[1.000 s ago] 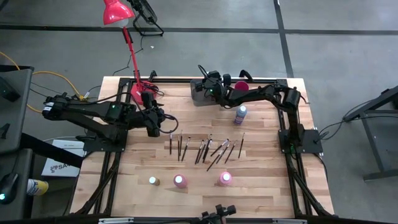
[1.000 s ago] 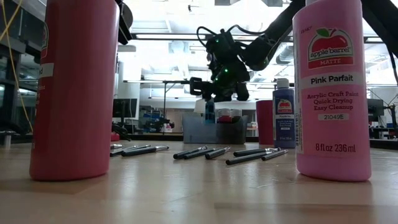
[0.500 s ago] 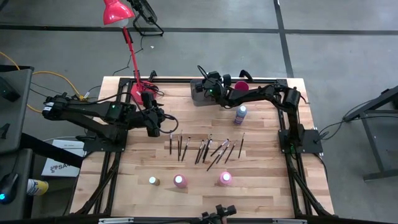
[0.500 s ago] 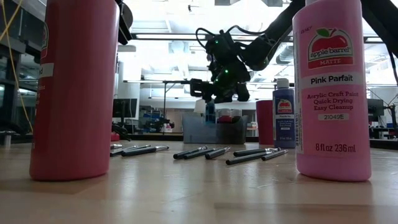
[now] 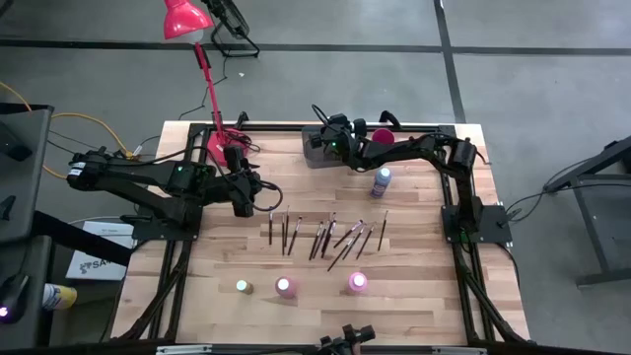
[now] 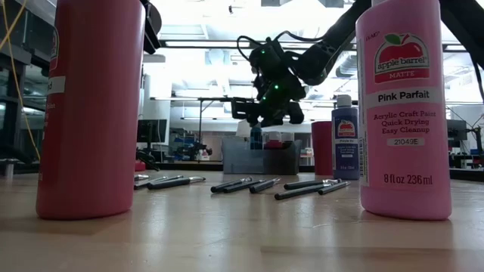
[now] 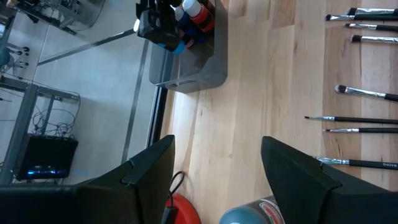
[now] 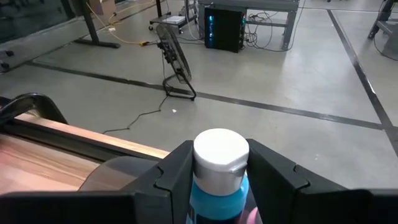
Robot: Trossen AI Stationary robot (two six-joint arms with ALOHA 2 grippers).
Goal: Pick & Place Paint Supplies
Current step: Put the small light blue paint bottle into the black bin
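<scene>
My right gripper is over the grey bin at the table's far edge, shut on a blue paint bottle with a white cap. My left gripper hangs above the table's left part, its fingers spread wide. A bottle with a grey-blue cap shows between them. Several dark-handled brushes lie flat in a row mid-table. A blue bottle stands near the red cup. Two pink bottles and a small one stand near the front edge. My right gripper pinches the blue bottle between its two fingers, on its two sides just under the white cap. The bottle is upright, with its lower end at the bin's rim. Whether it rests on the bin's floor is hidden. My left gripper: its fingers do not touch the grey-blue-capped bottle.
More bottles stand in the bin. A red desk lamp rises from its base at the far left of the table. Bare wood lies between the brushes and the front bottles.
</scene>
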